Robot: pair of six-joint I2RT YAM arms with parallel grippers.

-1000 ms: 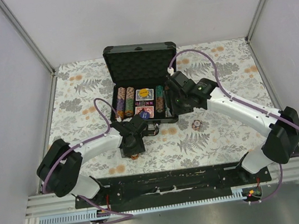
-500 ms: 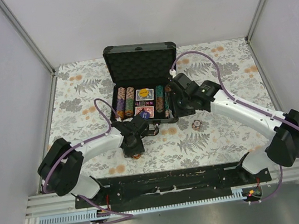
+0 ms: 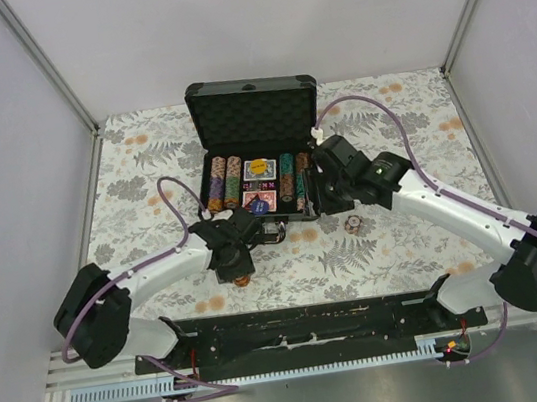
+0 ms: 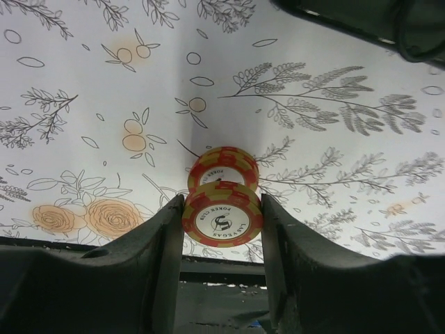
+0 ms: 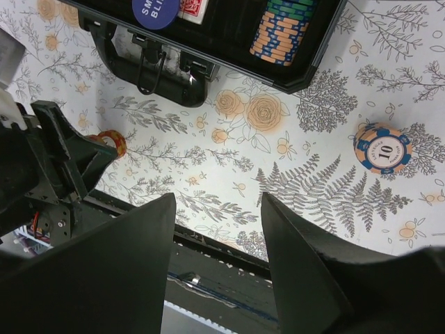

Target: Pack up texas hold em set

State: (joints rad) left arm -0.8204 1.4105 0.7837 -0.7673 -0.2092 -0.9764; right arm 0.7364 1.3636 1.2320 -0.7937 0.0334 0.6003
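The black case (image 3: 252, 102) stands open at the back, lid up. Its foam base holds rows of striped chips (image 3: 227, 182), a blue and a red card deck and a blue round button (image 3: 259, 202). My left gripper (image 3: 239, 271) points down at the table in front of the case handle, shut on a red and yellow chip (image 4: 222, 219). A second such chip (image 4: 222, 168) shows just behind the first. My right gripper (image 3: 333, 194) is open and empty (image 5: 217, 209) above the table by the case's front right corner. A blue and orange "10" chip stack (image 3: 353, 224) lies on the table, also in the right wrist view (image 5: 382, 148).
The table has a floral cloth (image 3: 398, 252). White walls with metal posts close it in on three sides. The case handle (image 5: 149, 69) juts toward the near edge. A black rail (image 3: 307, 322) runs along the front between the arm bases.
My right arm's elbow has swung out toward the right and front; its gripper stays by the case. My left arm's elbow has swung left; its gripper stays over the same spot.
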